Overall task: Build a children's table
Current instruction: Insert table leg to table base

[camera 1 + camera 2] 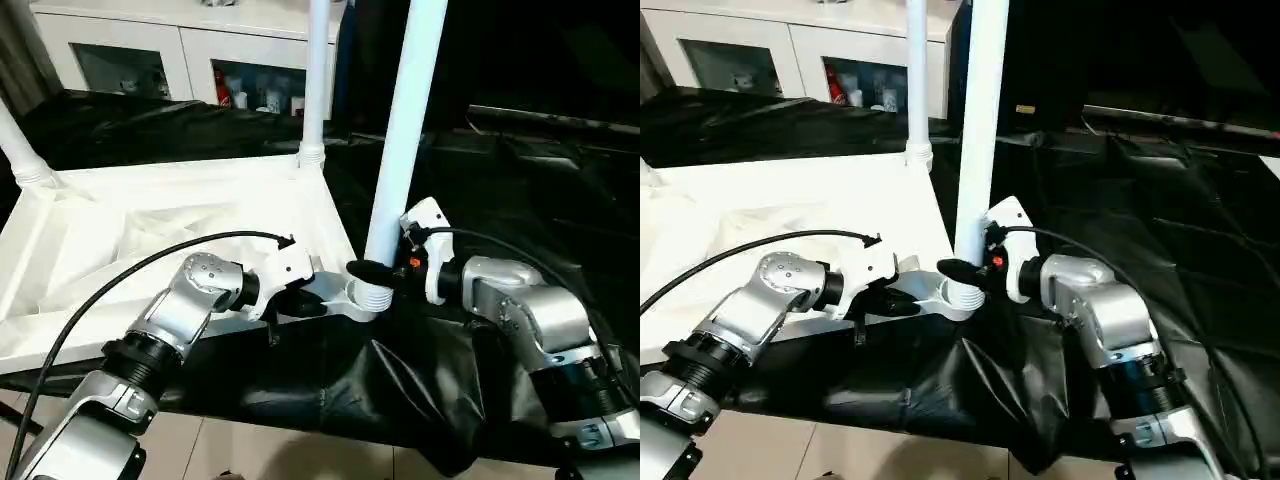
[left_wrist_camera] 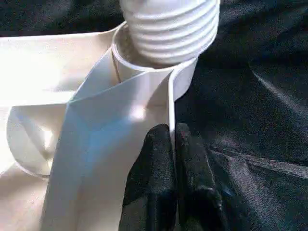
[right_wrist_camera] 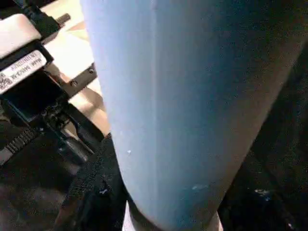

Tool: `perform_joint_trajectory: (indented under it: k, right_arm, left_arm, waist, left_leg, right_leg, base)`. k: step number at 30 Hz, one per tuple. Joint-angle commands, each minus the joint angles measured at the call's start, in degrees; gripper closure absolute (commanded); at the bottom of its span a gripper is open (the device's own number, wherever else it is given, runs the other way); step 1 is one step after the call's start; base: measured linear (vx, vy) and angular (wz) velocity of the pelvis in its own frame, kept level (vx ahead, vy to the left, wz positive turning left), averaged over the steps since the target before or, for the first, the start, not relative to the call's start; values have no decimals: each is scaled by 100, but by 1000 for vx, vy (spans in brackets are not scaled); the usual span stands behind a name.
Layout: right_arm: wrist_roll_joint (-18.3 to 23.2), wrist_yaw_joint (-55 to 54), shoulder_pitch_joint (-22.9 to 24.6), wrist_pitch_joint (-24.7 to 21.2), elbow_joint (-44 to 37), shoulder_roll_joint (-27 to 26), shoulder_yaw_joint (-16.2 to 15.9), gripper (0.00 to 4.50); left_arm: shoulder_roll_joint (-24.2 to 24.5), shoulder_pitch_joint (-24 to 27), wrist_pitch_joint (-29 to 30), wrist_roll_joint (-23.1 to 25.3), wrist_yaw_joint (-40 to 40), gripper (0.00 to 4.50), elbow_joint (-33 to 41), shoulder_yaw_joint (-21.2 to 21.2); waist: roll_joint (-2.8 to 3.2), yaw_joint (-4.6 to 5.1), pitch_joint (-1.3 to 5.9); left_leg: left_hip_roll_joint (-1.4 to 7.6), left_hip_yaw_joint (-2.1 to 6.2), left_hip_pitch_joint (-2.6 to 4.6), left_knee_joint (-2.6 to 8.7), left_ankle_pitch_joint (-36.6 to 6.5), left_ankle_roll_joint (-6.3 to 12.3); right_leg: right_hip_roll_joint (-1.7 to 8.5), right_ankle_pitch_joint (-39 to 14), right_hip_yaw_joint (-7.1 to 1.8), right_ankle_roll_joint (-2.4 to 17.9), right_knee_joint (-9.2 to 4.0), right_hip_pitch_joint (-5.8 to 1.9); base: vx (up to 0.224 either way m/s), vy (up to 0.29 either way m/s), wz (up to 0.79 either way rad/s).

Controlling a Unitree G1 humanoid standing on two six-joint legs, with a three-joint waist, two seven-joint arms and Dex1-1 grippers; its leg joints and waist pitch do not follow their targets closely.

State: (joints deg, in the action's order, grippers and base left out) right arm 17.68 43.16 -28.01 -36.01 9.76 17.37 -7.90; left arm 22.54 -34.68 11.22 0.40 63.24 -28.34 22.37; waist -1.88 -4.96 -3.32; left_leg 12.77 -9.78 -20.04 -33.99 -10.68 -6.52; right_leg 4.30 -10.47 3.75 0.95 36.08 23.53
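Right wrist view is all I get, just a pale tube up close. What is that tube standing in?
Observer: The leg stands in the near corner socket of the upturned tabletop; its threads show above the rim.
Operator: Is anything steadying the tabletop?
Observer: The left gripper is shut on the tabletop's thin wall beside that socket.
Operator: Any other legs fitted?
Observer: One stands at the far corner, another at the left corner.

head views look down – wrist views sit close on the leg socket.
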Motion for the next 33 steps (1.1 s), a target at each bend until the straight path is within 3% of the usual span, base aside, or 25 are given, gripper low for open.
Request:
perform_joint_trajectory:
  k: [1,7,10,13,18,20,21,23,25,33]
  right_arm:
    - [-16,-93,-29,79,220,-29,69,259]
    - [-84,-130,-98,521,688,-200,148,259]
    - [-37,-138,-20,620,830,-242,260,259]
    - [48,-47,152,682,871,-235,344,259]
    - [199,-32,479,907,888,-248,566,259]
    - [227,-67,654,1056,897,-267,675,259]
    - [218,-95,765,1092,865,-273,694,259]
    - [153,-110,899,1132,787,-262,632,259]
    - [153,-110,899,1132,787,-262,632,259]
    - [-113,-101,962,1152,417,-229,124,259]
  left_arm:
    - [40,-54,-11,152,25,450,-88,59]
    - [19,-58,-37,157,19,450,-139,54]
    - [11,-54,-28,145,8,450,-134,38]
    - [10,-72,-43,156,-10,450,-156,31]
    - [5,-101,-74,162,-36,450,-203,12]
    - [1,-115,-95,167,-57,450,-231,4]
    - [2,-125,-111,176,-62,450,-247,8]
    - [3,-140,-126,182,-58,450,-268,12]
    - [3,-140,-126,182,-58,450,-268,12]
    - [-35,-201,-168,234,-62,450,-357,17]
  waist:
    - [64,6,382]
    - [58,10,382]
    - [55,17,370]
    - [59,12,371]
    - [95,-2,379]
    - [79,4,386]
    - [118,-1,381]
    - [94,-6,380]
    - [110,2,376]
    - [114,0,371]
  left_leg:
    - [-2,-28,5,405,-1219,-132]
    - [4,-25,-4,410,-1186,-118]
    - [0,-26,3,416,-1289,-106]
    - [4,-26,13,415,-1334,-96]
    - [6,-24,6,421,-1293,-78]
    - [6,-23,5,421,-1295,-58]
    - [8,-26,13,423,-1326,-57]
    - [4,-21,11,431,-1369,-49]
    - [3,-18,11,435,-1408,-48]
    - [3,-14,8,449,-1416,-48]
  right_leg:
    - [303,-1616,-251,850,-518,-304]
    - [296,-1448,-249,908,-491,-317]
    - [305,-1704,-248,868,-523,-310]
    - [306,-1791,-252,817,-541,-301]
    - [301,-1520,-249,910,-519,-314]
    - [300,-1525,-246,912,-523,-321]
    - [300,-1529,-248,914,-538,-305]
    - [295,-1580,-240,906,-540,-319]
    - [293,-1654,-238,882,-551,-316]
    - [296,-1875,-238,775,-573,-305]
  base:
    - [0,0,0]
    - [0,0,0]
    - [0,0,0]
    - [0,0,0]
    - [0,0,0]
    - [0,0,0]
    - [0,0,0]
    - [0,0,0]
    - [0,0,0]
    - [0,0,0]
